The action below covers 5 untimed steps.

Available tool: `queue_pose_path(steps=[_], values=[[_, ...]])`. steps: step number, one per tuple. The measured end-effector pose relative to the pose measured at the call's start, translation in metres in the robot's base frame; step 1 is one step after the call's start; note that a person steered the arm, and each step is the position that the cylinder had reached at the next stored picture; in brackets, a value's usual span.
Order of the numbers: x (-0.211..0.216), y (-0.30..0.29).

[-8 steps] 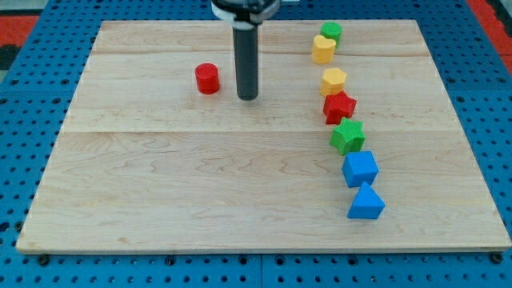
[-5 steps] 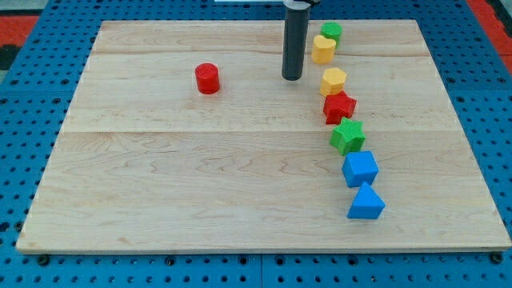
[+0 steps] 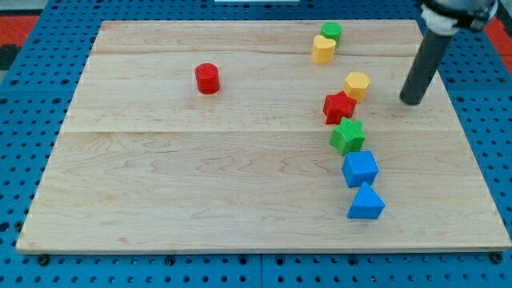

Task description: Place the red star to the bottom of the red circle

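The red star (image 3: 339,106) lies right of the board's middle, in a line of blocks. The red circle (image 3: 207,78) stands alone at the upper left, far to the star's left. My tip (image 3: 411,100) is on the board near its right edge, to the right of the red star and of the yellow hexagon (image 3: 357,84). The tip touches no block. The yellow hexagon sits against the star's upper right.
A green circle (image 3: 330,33) and a yellow heart-like block (image 3: 323,50) are at the top. Below the star lie a green star (image 3: 348,137), a blue cube (image 3: 360,169) and a blue triangle (image 3: 366,202). The wooden board (image 3: 160,184) rests on blue pegboard.
My tip has swept from the board's upper middle across to the right side. The yellow hexagon has shifted to the right. The red star and red circle have not moved.
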State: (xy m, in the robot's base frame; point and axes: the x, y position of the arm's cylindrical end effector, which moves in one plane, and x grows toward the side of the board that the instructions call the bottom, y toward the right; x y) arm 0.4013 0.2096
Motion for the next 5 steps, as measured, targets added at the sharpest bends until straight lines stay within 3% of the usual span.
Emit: queue_pose_path(steps=[1, 2, 3, 4, 5], values=[[-0.009, -0.012], [0.026, -0.024], [0.029, -0.079], [0.015, -0.097], [0.015, -0.056]])
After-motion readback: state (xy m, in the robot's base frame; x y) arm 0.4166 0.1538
